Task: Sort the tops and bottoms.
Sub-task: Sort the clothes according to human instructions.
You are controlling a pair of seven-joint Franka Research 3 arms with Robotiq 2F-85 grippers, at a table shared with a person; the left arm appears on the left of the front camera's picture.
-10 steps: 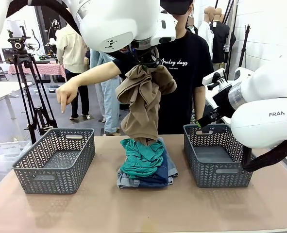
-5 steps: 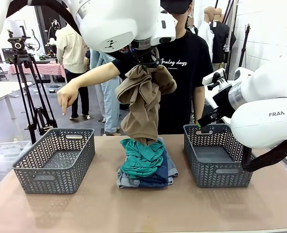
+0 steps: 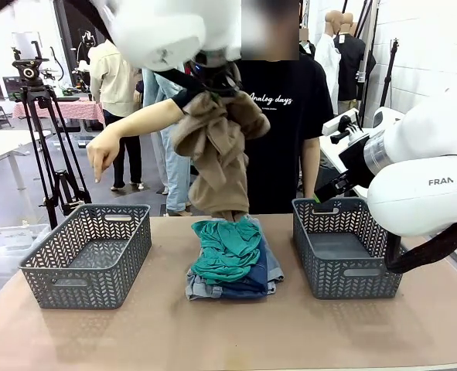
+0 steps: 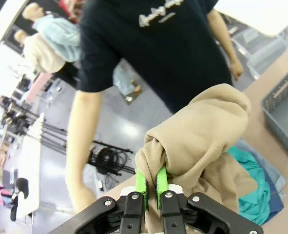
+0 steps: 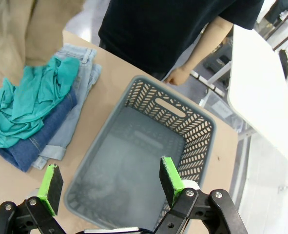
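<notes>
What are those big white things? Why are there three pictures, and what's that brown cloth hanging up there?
The big white things are two robot arms. Each ends in a pincer with green pads, like two fingers. One picture comes from a camera between the arms, looking across the table at a person. The other two come from small cameras on the robot's wrists, looking along each pincer. The left pincer is shut on a tan shirt, lifted over the pile in the middle: a teal shirt on top of denim shorts. The right pincer is open and holds nothing; it hangs over the right basket. The left basket stands at the other side, and the person's hand points down on that side.
</notes>
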